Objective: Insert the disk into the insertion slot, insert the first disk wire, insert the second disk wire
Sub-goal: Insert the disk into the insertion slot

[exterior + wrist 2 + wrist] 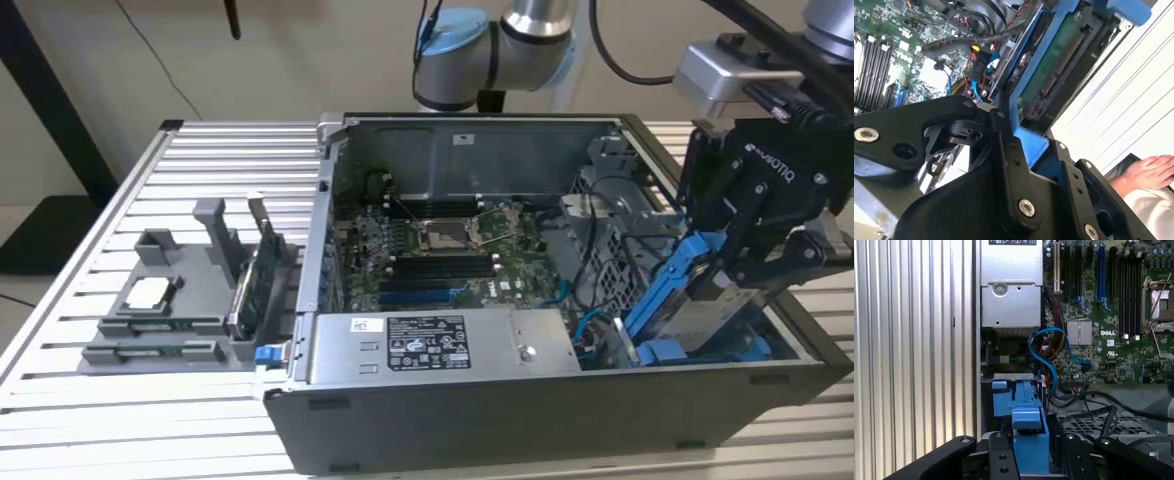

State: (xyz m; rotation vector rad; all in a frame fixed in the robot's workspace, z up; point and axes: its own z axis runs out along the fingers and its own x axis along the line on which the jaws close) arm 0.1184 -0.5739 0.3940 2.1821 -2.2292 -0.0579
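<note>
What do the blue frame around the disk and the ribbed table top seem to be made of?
The blue frame looks like moulded plastic: even bright colour, slight sheen, no metallic glint. The table top looks like bare metal, probably aluminium: pale silver, matt, with straight parallel ribs.

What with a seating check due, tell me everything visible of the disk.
The disk is a flat silver drive clipped in a bright blue plastic carrier; the second wrist view shows its green circuit-board underside. It stands tilted, lower end at the blue rails of the insertion slot inside the open computer case, upper end raised. The tool grips the carrier's upper end.
</note>
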